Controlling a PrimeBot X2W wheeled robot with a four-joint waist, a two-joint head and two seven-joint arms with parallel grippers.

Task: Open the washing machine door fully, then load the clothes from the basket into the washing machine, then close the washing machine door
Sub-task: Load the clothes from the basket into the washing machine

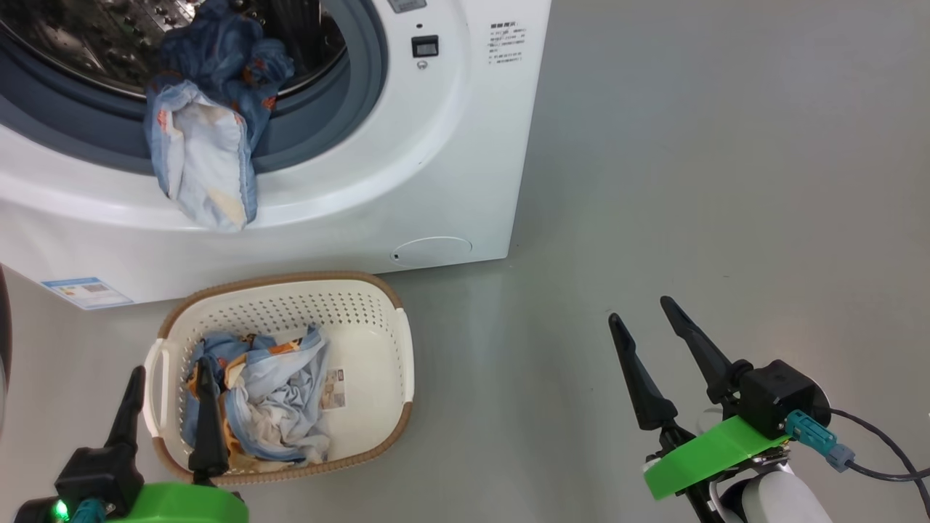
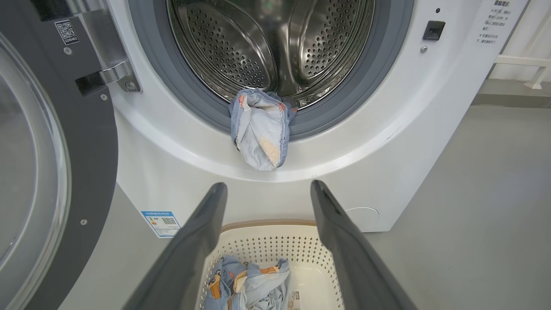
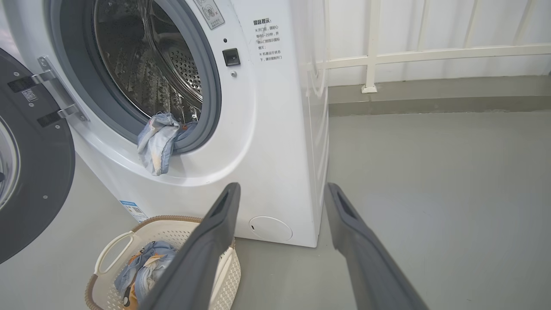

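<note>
Clothes [image 1: 269, 396]: one bundle lay in the basket [image 1: 378, 290], near, on the floor [image 1: 690, 181]. Hanging garment [image 1: 203, 160]: draped half out of the drum [image 2: 267, 43], over the door seal [image 2: 389, 56] of the washing machine [image 1: 450, 131], just beyond the basket.
Washing machine door [image 2: 86, 150]: swung wide, left.
Left pincer [image 1: 170, 367]: wide, empty, over the basket's left end.
Right pincer [image 1: 641, 309]: wide, empty, well apart, right.
Risk: the hanging garment could slip to the floor or be pinched when the door closes, unless pushed inside.
</note>
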